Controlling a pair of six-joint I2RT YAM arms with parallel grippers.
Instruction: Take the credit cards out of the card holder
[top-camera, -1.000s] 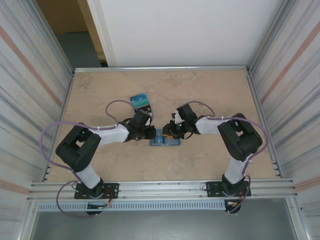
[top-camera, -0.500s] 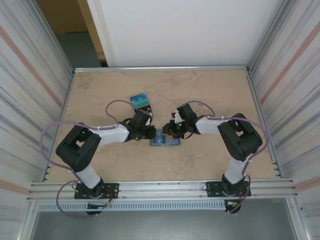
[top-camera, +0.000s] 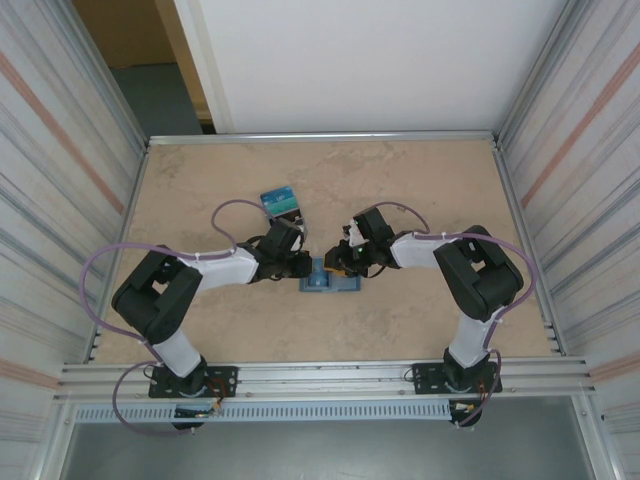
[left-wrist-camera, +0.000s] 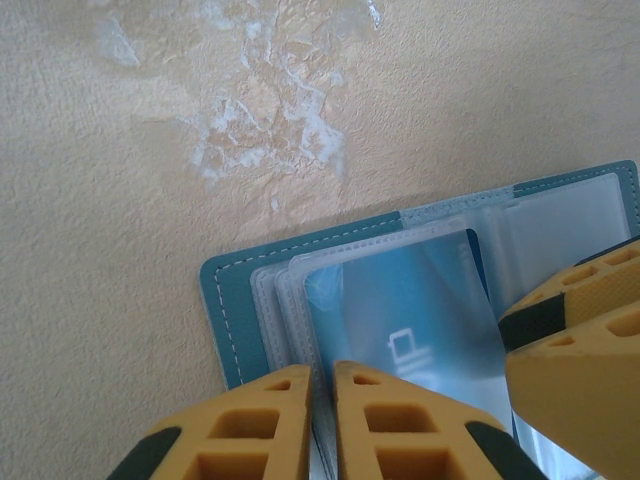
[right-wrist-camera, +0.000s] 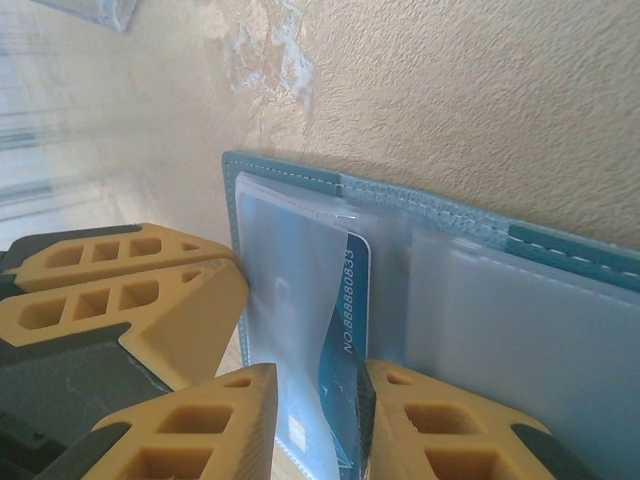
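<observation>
The teal-blue card holder (top-camera: 330, 283) lies open on the table between the two arms. My left gripper (top-camera: 306, 266) is shut on the edges of its clear pocket leaves (left-wrist-camera: 270, 300), at the left end of the card holder (left-wrist-camera: 225, 300). A blue credit card (left-wrist-camera: 400, 300) sits in the top leaf. My right gripper (right-wrist-camera: 318, 375) stands partly open astride that leaf, and the numbered blue credit card (right-wrist-camera: 350, 320) reaches its right finger. The card holder's stitched rim (right-wrist-camera: 440, 210) runs behind. More credit cards (top-camera: 281, 202) lie piled behind the left gripper.
The right gripper's yellow finger (left-wrist-camera: 570, 340) rests on the card holder close to my left fingers. The left gripper's fingers (right-wrist-camera: 130, 290) sit just left of the right gripper. Metal walls (top-camera: 560, 200) bound the tan table (top-camera: 400, 180) on both sides.
</observation>
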